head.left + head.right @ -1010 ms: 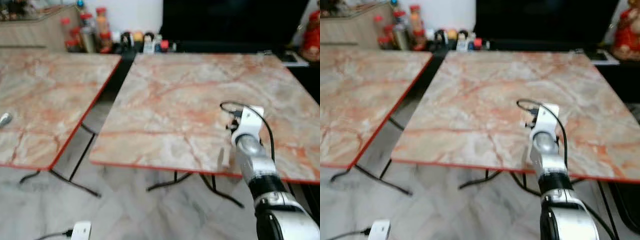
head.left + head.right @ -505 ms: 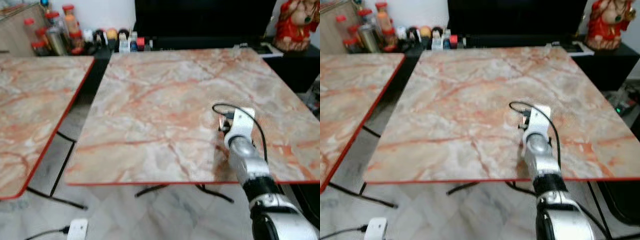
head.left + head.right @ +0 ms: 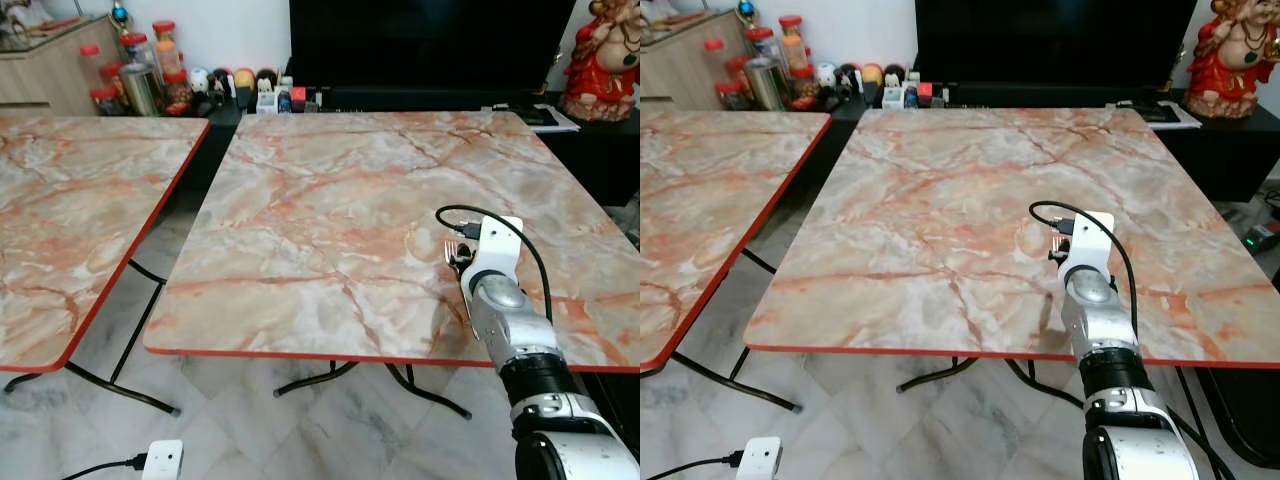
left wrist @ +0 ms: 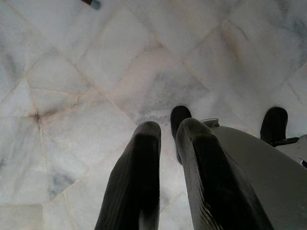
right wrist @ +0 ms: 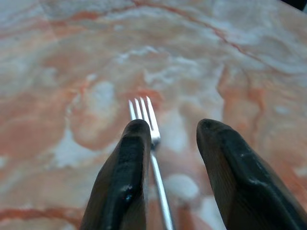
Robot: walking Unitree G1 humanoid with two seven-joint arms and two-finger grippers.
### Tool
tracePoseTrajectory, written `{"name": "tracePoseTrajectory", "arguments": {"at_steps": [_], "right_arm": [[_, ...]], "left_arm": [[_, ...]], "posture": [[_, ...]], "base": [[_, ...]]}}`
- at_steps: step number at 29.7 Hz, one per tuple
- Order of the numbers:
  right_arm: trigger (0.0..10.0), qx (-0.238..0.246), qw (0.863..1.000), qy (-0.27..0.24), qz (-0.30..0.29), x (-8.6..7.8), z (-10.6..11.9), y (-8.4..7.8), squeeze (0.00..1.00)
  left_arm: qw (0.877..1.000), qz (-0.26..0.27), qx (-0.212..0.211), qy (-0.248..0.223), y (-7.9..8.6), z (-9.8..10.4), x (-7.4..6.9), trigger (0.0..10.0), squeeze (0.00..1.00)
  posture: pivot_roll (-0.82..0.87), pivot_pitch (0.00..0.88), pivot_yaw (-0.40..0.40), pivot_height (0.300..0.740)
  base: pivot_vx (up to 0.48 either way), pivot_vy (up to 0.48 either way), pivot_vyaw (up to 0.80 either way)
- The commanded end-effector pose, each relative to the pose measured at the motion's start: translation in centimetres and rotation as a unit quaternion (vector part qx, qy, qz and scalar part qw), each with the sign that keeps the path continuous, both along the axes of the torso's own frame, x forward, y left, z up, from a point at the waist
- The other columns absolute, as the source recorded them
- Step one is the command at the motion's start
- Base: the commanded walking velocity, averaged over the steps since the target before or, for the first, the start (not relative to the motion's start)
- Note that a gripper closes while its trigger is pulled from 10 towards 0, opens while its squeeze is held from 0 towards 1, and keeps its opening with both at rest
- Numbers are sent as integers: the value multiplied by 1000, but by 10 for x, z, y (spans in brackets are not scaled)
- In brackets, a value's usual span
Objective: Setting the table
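Surface: square marble-patterned surface with a red edge [image 3: 330, 210], centre of the frame; second like surface [image 3: 70, 220] at left, well apart.
Fork: thin silver metal fork [image 5: 152, 143], lying flat near the front right edge, tines pointing toward the far side; seen beside the right wrist [image 3: 460, 262].
Right tool [image 5: 170, 184]: low over the fork, black fingers [image 5: 122, 177] apart, handle running between them, nothing gripped.
Left tool [image 4: 168, 179]: hanging idle over the pale floor tiles [image 4: 72, 96], fingers nearly together, empty.
Handling: likely light, stiff, slippery on smooth stone; lying flush, hard to get under.
Hold: best across the narrow handle, mid-length.
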State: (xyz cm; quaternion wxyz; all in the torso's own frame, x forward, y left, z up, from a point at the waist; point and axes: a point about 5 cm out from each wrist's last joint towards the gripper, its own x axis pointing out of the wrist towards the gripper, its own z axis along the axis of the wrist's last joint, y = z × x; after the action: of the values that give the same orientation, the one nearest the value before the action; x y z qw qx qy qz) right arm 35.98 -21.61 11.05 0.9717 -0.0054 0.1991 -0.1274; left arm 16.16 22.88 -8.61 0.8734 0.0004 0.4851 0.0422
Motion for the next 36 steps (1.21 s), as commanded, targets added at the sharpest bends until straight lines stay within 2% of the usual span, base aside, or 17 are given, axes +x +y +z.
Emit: {"name": "tracePoseTrajectory", "arguments": {"at_steps": [1,2,3,11,12,17,30,36], "right_arm": [[10000,4,1000,11,1,-2,1,-6,537],[10000,4,1000,11,1,-2,1,-6,537],[10000,10,999,28,18,-3,-5,-7,0],[10000,35,998,47,32,-4,-13,-3,0],[10000,54,997,47,38,-4,-15,1,0],[10000,78,995,47,41,-4,-16,4,0],[10000,64,997,44,28,-4,-16,-2,0],[10000,61,996,46,53,-1,-18,2,0]], "left_arm": [[1000,1,-3,9,1,-1,-2,10000,0],[1000,1,-3,9,1,-1,-2,10000,0],[1000,1,-5,9,0,-1,-2,10000,0],[1000,0,-7,11,0,-1,-3,10000,0],[1000,0,-7,11,1,-1,-3,10000,0],[1000,0,-6,11,1,-1,-3,10000,0],[1000,-2,-5,11,1,-1,-3,10000,0],[1000,-2,-4,11,1,-1,-3,10000,0]], "posture": [[-31,0,8,740],[-31,0,8,740],[-31,0,8,740],[-28,0,12,740],[-29,0,12,740],[-29,0,12,740],[-24,0,14,740],[-17,0,14,740]], "base": [[0,0,0],[0,0,0],[0,0,0],[0,0,0],[0,0,0],[0,0,0],[0,0,0],[0,0,0]]}}
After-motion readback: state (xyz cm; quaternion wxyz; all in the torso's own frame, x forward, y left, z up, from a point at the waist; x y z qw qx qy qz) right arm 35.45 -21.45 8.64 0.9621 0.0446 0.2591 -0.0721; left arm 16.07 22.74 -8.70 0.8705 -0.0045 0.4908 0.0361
